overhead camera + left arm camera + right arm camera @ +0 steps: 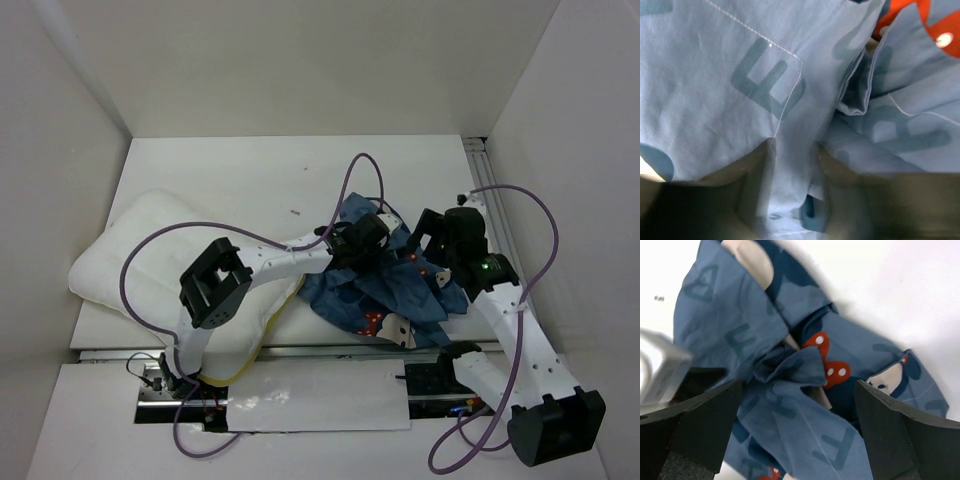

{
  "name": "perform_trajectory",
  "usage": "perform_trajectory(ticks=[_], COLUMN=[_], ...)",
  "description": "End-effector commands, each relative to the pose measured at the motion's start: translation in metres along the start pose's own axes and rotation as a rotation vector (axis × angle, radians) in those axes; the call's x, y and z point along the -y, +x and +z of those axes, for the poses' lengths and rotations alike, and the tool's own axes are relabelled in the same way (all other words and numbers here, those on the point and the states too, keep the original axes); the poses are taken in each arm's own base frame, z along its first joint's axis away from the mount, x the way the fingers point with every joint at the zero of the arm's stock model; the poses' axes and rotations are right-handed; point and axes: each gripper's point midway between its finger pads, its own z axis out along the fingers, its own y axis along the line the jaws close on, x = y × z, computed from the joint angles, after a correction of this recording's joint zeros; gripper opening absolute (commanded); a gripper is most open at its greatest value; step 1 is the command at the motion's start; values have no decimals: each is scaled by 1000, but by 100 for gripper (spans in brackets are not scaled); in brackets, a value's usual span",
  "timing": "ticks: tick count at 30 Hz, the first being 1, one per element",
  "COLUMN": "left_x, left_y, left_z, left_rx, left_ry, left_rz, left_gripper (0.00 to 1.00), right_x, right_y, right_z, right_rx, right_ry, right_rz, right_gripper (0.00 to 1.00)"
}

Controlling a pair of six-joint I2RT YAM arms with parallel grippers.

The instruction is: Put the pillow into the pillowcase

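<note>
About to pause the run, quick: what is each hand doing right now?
Left hand: closing on a fold of the pillowcase.
Right hand: open, holding nothing, fingers spread either side of the pillowcase.

A robotics lab cell: plain white walls [300, 60] box in a white, rail-edged table [250, 170].

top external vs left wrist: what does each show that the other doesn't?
Top external only: the large white quilted pillow, lying left of the dark blue printed fabric pillowcase, not inside it. Left wrist only: how the left gripper takes hold, its fingers closing on a fold of cloth, near a stitched seam. Both: that pillowcase, crumpled.
</note>
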Motion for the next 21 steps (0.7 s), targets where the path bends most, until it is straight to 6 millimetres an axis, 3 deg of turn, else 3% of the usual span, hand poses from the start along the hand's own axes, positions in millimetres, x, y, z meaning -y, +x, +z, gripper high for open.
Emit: perform_trajectory(ticks=[1, 3, 4, 11, 12, 14, 15, 16, 18, 19, 20, 21], left_x=[0, -5, -5, -30, -35, -42, -48, -52, -53, -60, -65, -68], left_y=[-11, -12, -12, -44, -55, -65, -63, -75, -76, -75, -75, -75], left_z=[4, 5, 5, -36, -52, -67, -71, -85, -92, -95, -99, -105], left_rx=[21, 20, 20, 175, 217, 266, 268, 312, 322, 320, 323, 327], left_ry=[-12, -19, -19, -20, -18, -24, -32, -19, -17, -38, -65, -77], left_rz=[7, -10, -11, -133, -157, -183, -191, -204, -205, -222, -226, -228], left_gripper=[42, 18, 0, 0, 0, 0, 0, 0, 0, 0, 0, 0], right_x=[-14, -14, -14, -4, -6, -18, -22, -26, -30, -32, -30, -32], right_y=[6, 26, 31, 58, 63, 79, 76, 83, 85, 87, 84, 84], right_z=[-12, -5, -3, 21, 25, 28, 32, 35, 44, 46, 50, 50], right_rx=[-40, -108, -120, -194, -205, -277, -267, -277, -265, -254, -243, -234], right_ry=[-85, -113, -122, -99, -118, -194, -210, -227, -232, -233, -210, -213], right_rz=[-32, -61, -62, -99, -109, -151, -150, -180, -194, -203, -187, -195], right_gripper=[100, 100, 100, 100, 100, 100, 100, 100, 89, 57, 33, 16])
